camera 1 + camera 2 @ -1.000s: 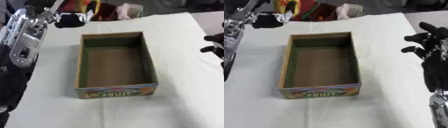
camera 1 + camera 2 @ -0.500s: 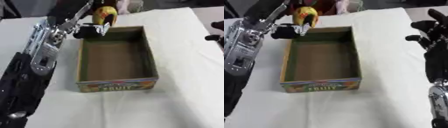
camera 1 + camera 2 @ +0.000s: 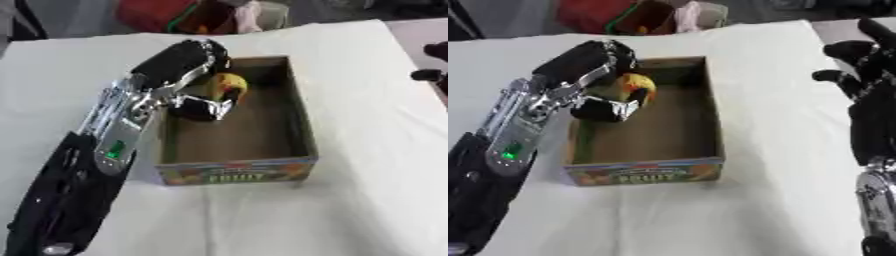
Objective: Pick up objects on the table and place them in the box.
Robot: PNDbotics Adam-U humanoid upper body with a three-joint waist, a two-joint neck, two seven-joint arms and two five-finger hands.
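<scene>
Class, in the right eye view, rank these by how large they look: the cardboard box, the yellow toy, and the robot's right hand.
1. Cardboard box, clearly largest.
2. Right hand; partly cut off at the picture's edge and possibly nearer the camera, so its rank is less sure.
3. Yellow toy, smallest, held by the left hand over the box.

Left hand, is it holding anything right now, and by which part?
The left hand holds a yellow and red toy over the fruit box, fingers curled around its lower left side. The right hand holds nothing.

Staged test bench, white cloth-covered table (image 3: 350, 210), printed cardboard fruit box (image 3: 236, 172), cluttered items (image 3: 636, 15) behind
</scene>
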